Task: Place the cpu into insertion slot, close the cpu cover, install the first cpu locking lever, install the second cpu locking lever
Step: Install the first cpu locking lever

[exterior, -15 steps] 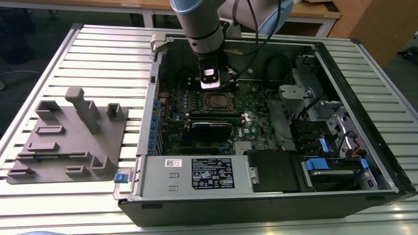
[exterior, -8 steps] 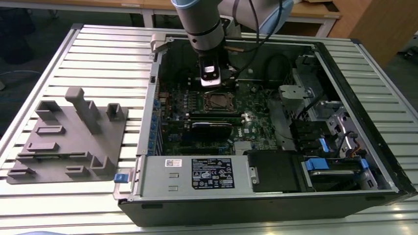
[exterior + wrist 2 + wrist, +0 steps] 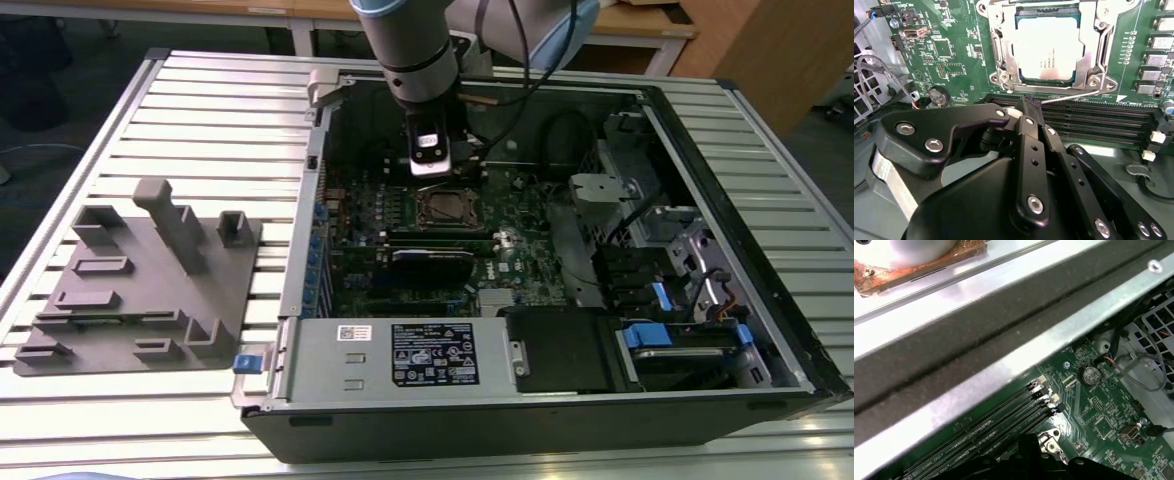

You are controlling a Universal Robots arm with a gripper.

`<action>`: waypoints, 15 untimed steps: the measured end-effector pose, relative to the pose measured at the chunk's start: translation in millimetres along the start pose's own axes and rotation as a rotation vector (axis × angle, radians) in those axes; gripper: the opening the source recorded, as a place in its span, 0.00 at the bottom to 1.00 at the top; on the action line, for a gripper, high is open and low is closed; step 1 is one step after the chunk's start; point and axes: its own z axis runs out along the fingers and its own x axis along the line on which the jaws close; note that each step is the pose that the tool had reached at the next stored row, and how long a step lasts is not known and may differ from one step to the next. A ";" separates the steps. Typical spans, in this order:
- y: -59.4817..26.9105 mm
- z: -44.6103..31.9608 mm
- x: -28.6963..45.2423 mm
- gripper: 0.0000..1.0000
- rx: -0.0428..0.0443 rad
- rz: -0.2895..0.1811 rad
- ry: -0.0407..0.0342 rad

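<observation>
A: Cpu (image 3: 1049, 47), where?
B: Sits flat in the insertion slot (image 3: 1044, 80) on the green motherboard (image 3: 944, 50), dull silver top facing up.
A: And the cpu cover (image 3: 1089, 60)?
B: Lies closed over the cpu, framing the metal top through its square window.
A: Any locking lever (image 3: 1069, 96) in sight?
B: One thin wire locking lever, running along the insertion slot's edge, between it and the long black memory slots (image 3: 1094, 120).
A: State of the gripper (image 3: 1030, 102)?
B: Clenched, fingertips pressed together right at one end of that lever. Cannot tell whether pinching the wire or only touching it.
A: And from outside?
B: In the exterior view, hangs at a tilt inside the open computer case (image 3: 534, 410), just beside the insertion slot.
A: Anything else around?
B: Coin cell battery (image 3: 938, 96) on the board, off one end of the memory slots. Power supply (image 3: 400, 355) along the case wall nearest the camera. Grey fixture block (image 3: 134, 280) on the slatted table (image 3: 200, 100), beside the case, toward the exterior view's left.
</observation>
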 end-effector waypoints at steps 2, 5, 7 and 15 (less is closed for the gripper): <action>1.6 0.2 1.7 0.11 -0.0002 0.000 0.0000; 4.8 0.4 5.6 0.11 -0.0001 0.000 0.0001; 6.0 0.5 6.9 0.11 -0.0001 0.000 0.0000; 5.6 1.0 6.9 0.11 0.0006 0.000 -0.0005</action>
